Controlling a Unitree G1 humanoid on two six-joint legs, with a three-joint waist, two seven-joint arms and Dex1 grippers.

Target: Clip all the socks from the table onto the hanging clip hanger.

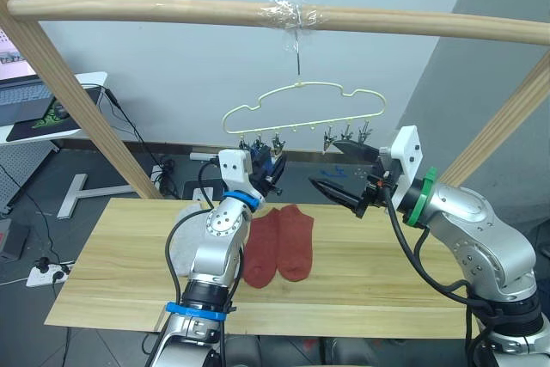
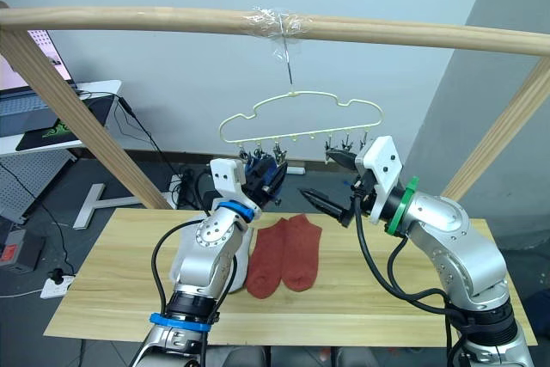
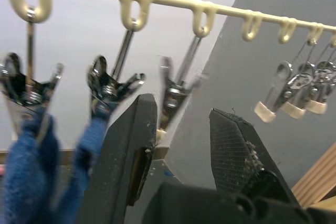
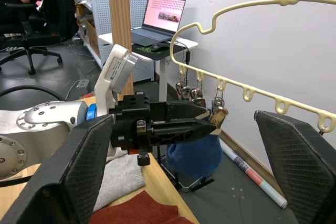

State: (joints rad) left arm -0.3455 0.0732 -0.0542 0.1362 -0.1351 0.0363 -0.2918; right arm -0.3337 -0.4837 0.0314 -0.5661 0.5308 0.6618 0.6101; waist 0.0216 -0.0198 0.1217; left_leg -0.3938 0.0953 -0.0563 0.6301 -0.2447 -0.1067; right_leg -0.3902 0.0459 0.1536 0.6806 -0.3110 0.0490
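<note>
Left eye view shows the pale yellow clip hanger (image 1: 302, 109) hanging by its hook from a round wooden bar (image 1: 172, 11) above the plank worktop (image 1: 361, 285). Two blue socks (image 3: 31, 177) hang from clips at the hanger's left end. The left gripper (image 3: 181, 150) is raised just beside them, its jaws spread and empty around the third clip (image 3: 173, 95). The right gripper (image 1: 342, 180) is lifted under the hanger's right end, jaws wide apart and holding nothing. Two rust red socks (image 1: 279, 242) lie side by side on the worktop between the arms. A light grey sock (image 1: 179, 247) lies beside them, partly hidden by the left arm.
</note>
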